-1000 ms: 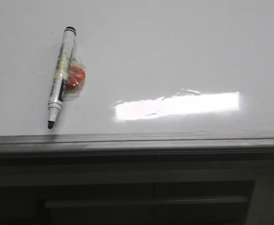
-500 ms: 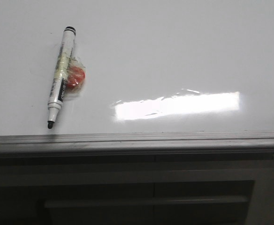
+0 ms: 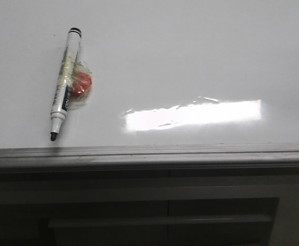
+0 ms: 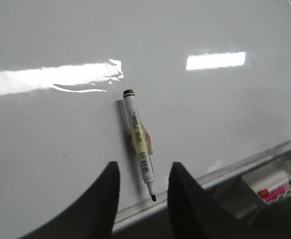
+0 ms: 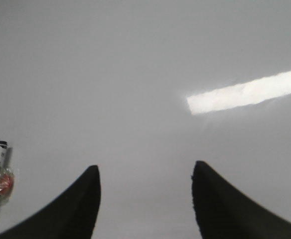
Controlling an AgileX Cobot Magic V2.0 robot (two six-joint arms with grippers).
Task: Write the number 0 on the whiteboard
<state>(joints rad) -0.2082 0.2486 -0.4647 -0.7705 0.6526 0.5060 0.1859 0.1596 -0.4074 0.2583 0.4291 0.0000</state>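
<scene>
Hovering open-jawed and empty, left gripper (image 4: 143, 186) lining up over the uncapped marker (image 3: 65, 84), apparently readying a grasp. Lying flat beside a red magnet (image 3: 81, 85) on the whiteboard (image 3: 190, 61). Right gripper (image 5: 145, 199) idling, spread wide, holding nothing. No number 0 showing yet.

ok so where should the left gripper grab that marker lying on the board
Probably the bare upper barrel of the marker, above the red lump taped to one side. It lies flat, uncapped tip toward the board's grey edge, so come straight down with the left gripper open across its width.
</scene>
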